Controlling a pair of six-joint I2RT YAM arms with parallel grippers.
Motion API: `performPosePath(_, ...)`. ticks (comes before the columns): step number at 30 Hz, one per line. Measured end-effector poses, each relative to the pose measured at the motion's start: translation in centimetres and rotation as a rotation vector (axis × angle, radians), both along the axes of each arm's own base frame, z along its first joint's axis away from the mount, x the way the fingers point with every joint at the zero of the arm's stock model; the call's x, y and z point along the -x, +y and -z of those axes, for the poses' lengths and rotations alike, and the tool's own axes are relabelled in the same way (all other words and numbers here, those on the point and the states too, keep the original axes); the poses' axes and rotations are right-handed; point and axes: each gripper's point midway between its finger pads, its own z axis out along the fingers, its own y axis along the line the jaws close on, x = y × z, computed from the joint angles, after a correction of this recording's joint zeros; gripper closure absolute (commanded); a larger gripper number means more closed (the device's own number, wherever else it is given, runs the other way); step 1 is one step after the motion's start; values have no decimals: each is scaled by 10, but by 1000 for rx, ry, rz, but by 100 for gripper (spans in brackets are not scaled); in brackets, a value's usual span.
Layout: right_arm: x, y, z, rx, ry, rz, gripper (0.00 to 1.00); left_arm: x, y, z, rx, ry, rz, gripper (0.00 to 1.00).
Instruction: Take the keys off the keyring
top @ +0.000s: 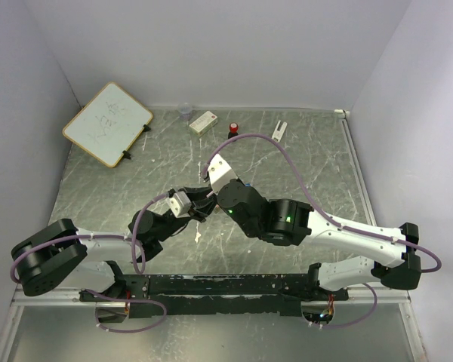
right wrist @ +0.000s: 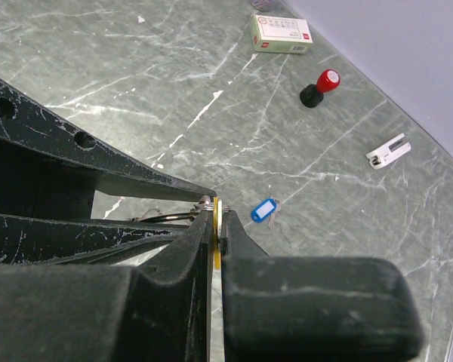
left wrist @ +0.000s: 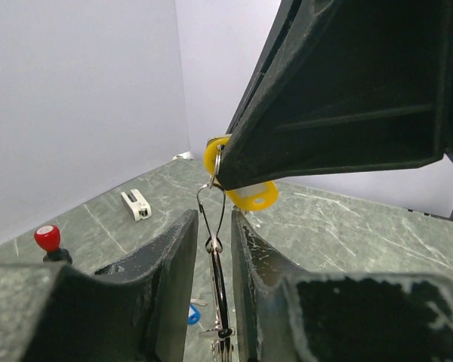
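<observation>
Right pincer (right wrist: 216,220) is clamped flat on the yellow-headed key (left wrist: 249,196), which I hold above the desk (right wrist: 136,90) at centre frame. The keyring (left wrist: 220,290) hangs below it, in the narrow gap of my left pincer (left wrist: 214,220), jaws slightly apart. The blue-headed key (right wrist: 263,210) lies on the desk, right of centre.

Most of the yellow plastic key tag (left wrist: 251,197) hides behind a black finger of the right hand (right wrist: 216,222), and the thin silvery wire keyring (left wrist: 218,283) runs off the left wrist view's bottom edge.
</observation>
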Motion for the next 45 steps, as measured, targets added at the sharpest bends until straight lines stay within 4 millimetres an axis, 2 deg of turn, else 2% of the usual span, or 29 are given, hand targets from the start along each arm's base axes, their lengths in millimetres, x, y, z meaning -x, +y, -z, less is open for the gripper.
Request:
performPosePath(10,0,0,0,0,0,0,100,0,0,0,2,-1,0,72)
performPosePath(27,0,0,0,0,0,0,100,1,2,2,3,2,1,68)
performPosePath(35,0,0,0,0,0,0,100,1,2,2,3,2,0,77)
performPosePath(42,0,0,0,0,-1,2,100,1,3,1,1,-7,-4,93)
performPosePath(45,-1,-1,0,0,-2,5,100,2,5,-3,5,-18,-9,93)
